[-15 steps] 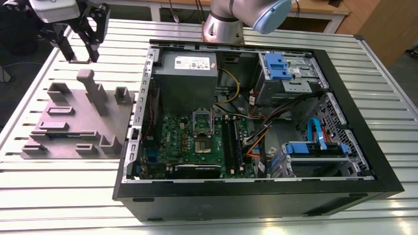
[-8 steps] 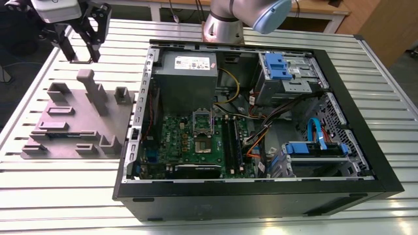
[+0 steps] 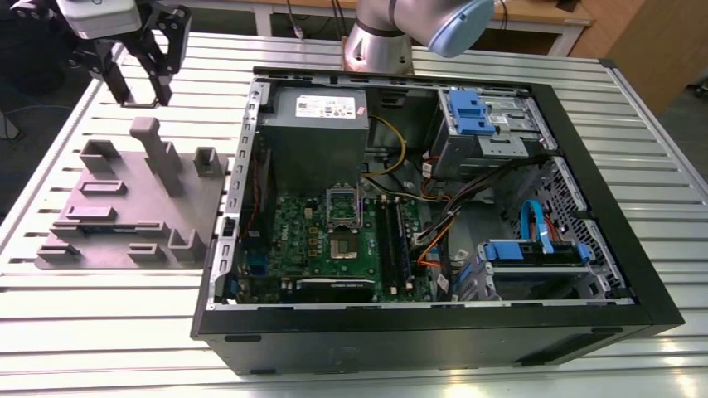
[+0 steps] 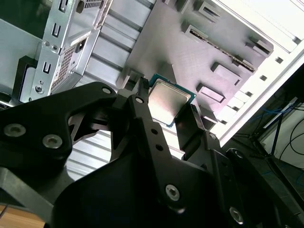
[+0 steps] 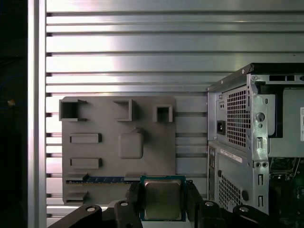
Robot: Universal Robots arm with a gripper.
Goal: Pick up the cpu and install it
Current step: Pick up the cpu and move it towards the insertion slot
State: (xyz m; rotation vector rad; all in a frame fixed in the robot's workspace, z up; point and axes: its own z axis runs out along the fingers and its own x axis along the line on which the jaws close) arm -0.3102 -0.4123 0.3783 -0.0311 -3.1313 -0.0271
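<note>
Holding the small, flat, square silver-grey metal cpu (image 5: 163, 199) by two opposite edges, black fingers (image 4: 145, 123) closed narrow against it, shiny top plain to see in both wrist views. Hanging with the black gripper (image 3: 139, 83) up off the slatted aluminium worktop (image 3: 111, 332), at the far end toward the exterior view's left, just beyond the grey moulded plastic parts holder (image 3: 133, 207). Well apart from the open black computer case (image 3: 443, 327), and from the dark square socket with its metal frame (image 3: 341, 207) on the green motherboard (image 3: 321, 249) inside. Risky from here, by my reckoning: gripping thin edges only, so could slip or twist with any jolt. Could clip the case wall or snag the loose orange and black cables (image 3: 437, 236) beside the board on the way in. Worst of all, could land tilted or turned the wrong way round and bend the socket contacts; cannot tell the chip's orientation marks from here.
</note>
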